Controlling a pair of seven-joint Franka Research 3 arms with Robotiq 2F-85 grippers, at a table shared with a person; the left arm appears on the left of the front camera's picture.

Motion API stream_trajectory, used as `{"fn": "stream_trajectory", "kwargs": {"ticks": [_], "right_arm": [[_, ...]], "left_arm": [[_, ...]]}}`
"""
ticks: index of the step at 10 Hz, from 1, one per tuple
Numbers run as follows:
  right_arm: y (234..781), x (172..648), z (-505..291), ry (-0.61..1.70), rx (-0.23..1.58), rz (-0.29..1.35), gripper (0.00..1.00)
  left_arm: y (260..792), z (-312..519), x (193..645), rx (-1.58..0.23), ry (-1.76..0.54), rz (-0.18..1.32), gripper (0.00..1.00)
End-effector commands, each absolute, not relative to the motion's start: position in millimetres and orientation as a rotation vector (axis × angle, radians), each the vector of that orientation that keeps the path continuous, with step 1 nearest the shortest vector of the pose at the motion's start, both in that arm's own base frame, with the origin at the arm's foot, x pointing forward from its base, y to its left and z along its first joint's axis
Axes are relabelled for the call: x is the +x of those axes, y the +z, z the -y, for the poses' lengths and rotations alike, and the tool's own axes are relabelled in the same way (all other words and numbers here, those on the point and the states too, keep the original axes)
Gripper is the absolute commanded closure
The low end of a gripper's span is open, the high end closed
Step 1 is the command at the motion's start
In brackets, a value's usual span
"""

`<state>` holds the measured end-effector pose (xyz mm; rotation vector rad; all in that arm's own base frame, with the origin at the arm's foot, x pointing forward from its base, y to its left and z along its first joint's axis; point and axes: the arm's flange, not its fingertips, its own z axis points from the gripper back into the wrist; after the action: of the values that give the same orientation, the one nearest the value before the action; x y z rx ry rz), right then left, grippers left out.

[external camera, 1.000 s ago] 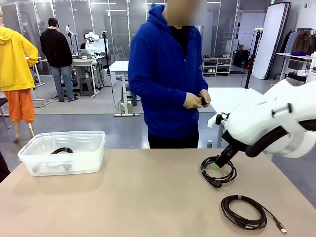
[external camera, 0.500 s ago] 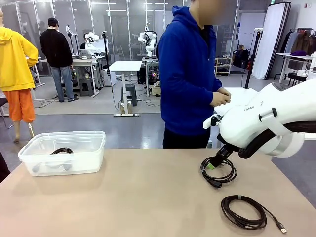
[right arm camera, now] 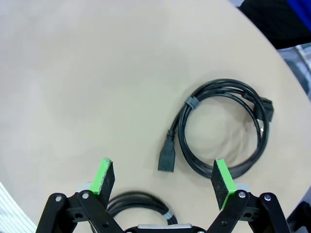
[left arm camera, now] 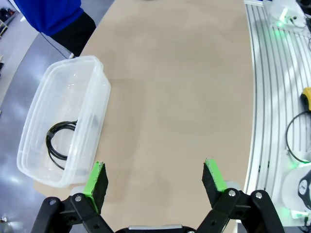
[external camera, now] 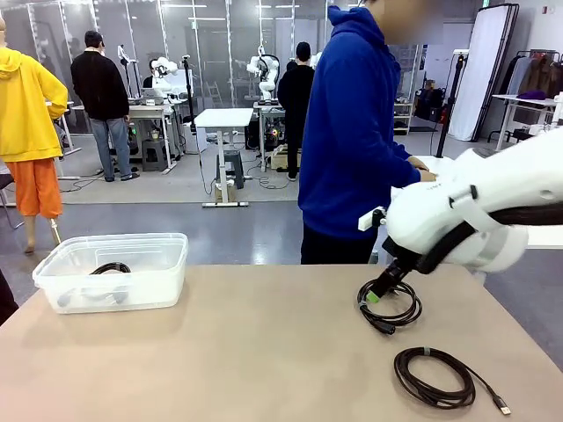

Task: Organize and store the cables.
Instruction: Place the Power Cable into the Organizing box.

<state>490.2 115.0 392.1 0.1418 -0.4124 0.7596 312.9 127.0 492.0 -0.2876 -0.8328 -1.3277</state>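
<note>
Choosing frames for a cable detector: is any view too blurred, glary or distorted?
Front view: evenly lit and sharp, mild sheen on the clear bin. Left wrist view: sharp, the binned cable readable. Right wrist view: coiled cable crisp, soft shadow, table edge bowed by the wide lens.

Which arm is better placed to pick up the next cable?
Right. The right gripper hangs open close over a coiled cable; the left gripper is open near the bin, across the table.
</note>
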Motion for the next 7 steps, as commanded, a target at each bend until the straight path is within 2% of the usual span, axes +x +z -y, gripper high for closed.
{"fn": "stream_trajectory", "kwargs": {"ticks": [1,5,7], "right_arm": [[403,540,-141,0.703,0.179,0.296,0.00],[365,588,-160,0.469,0.073,0.179,0.00],[349,594,-163,0.412,0.075,0.137,0.00]], "left_arm": [[492,-126,311,-0.297,-1.338,0.853,0.01],[492,-126,311,-0.297,-1.338,0.853,0.01],[492,-126,311,-0.297,-1.338,0.853,0.01]]}}
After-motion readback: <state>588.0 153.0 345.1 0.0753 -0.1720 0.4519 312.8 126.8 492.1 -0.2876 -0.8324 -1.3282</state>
